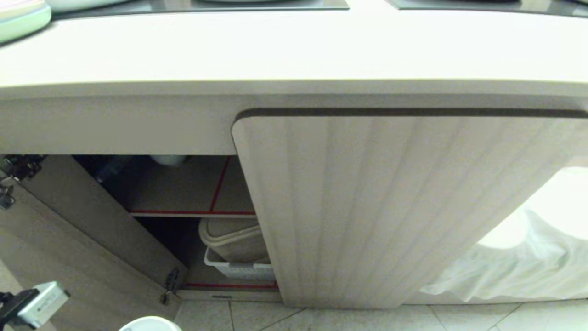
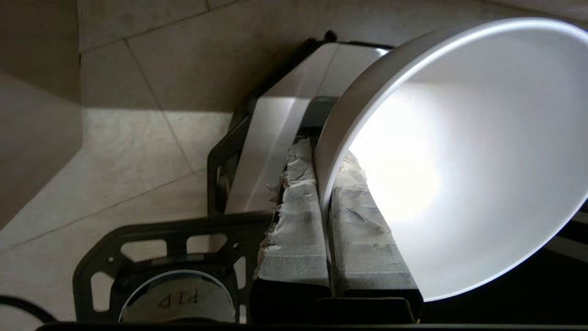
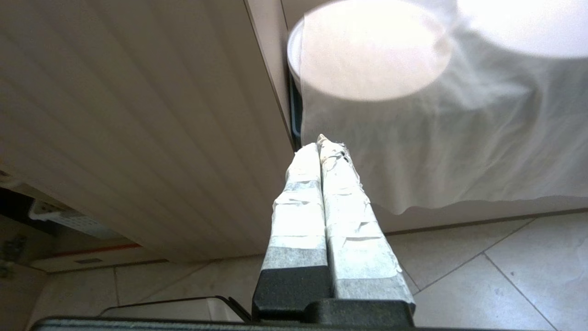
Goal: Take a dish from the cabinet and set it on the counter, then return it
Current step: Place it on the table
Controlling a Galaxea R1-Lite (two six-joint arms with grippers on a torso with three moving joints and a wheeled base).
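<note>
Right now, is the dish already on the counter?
No, the left gripper holds the dish by its rim above the floor; it is not on the counter yet.

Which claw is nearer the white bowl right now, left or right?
Left. The left claw is shut on the white bowl's rim, one finger inside and one outside. The right claw is shut on nothing, hanging by the closed ribbed door with no bowl near it.

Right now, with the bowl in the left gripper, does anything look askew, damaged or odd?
Nothing spilled or broken. The left gripper pinches the white bowl by its rim, so the bowl hangs tipped on its side, not level. The tape wrapping on its fingers is frayed. The cabinet has its left door open.
</note>
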